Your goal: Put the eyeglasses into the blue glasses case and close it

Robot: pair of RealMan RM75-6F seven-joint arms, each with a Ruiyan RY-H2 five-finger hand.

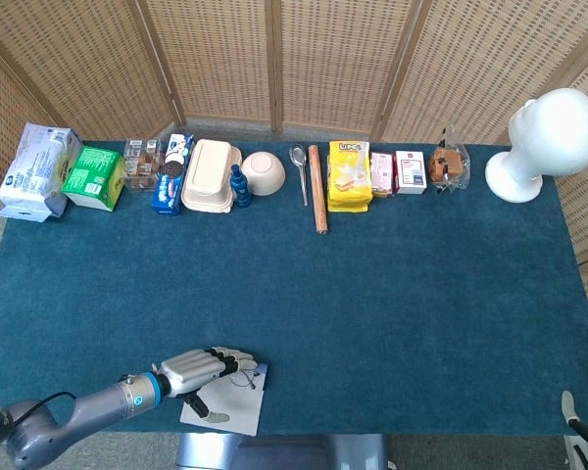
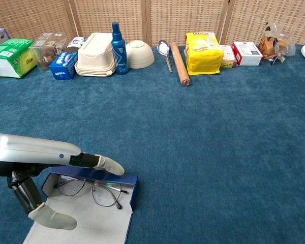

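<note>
Right now my left hand [image 2: 38, 168] is spread over the open blue glasses case [image 2: 86, 221] at the table's near left edge, fingers reaching across its far wall, thumb low over the grey lining. It pinches nothing. The eyeglasses [image 2: 89, 189] lie inside the case directly beneath my fingers, long axis across me, left to right. My right hand barely shows at the far right, well apart.
</note>
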